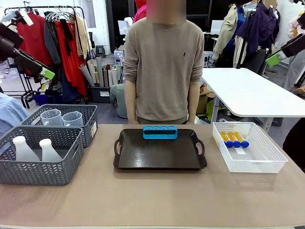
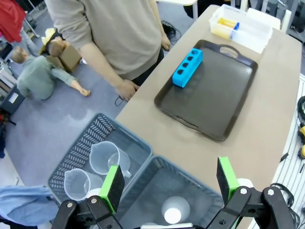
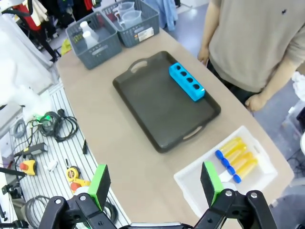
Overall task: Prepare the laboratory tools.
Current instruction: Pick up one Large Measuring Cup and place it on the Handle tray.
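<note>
Four-hole rack (image 1: pixel 160 132): far edge of tray (image 1: pixel 157 164), desk (image 1: pixel 152 200) centre.
Tubes (image 1: pixel 234 139): lying in white basket (image 1: pixel 267 162), right side.
Flasks (image 1: pixel 35 150), beakers (image 1: pixel 62 118): in grey baskets (image 1: pixel 38 174), left side.
Left fingers (image 2: pixel 113 183): spread open, empty, above grey baskets.
Right fingers (image 3: pixel 99 183): spread open, empty, over desk edge by white basket.

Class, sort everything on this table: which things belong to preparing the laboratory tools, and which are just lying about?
Job: clear measuring beakers, white conical flasks, blue-capped yellow tubes, blue four-hole rack.
Also job: grey woven-pattern baskets, white mesh basket, black tray.
Lying about: nothing.
</note>
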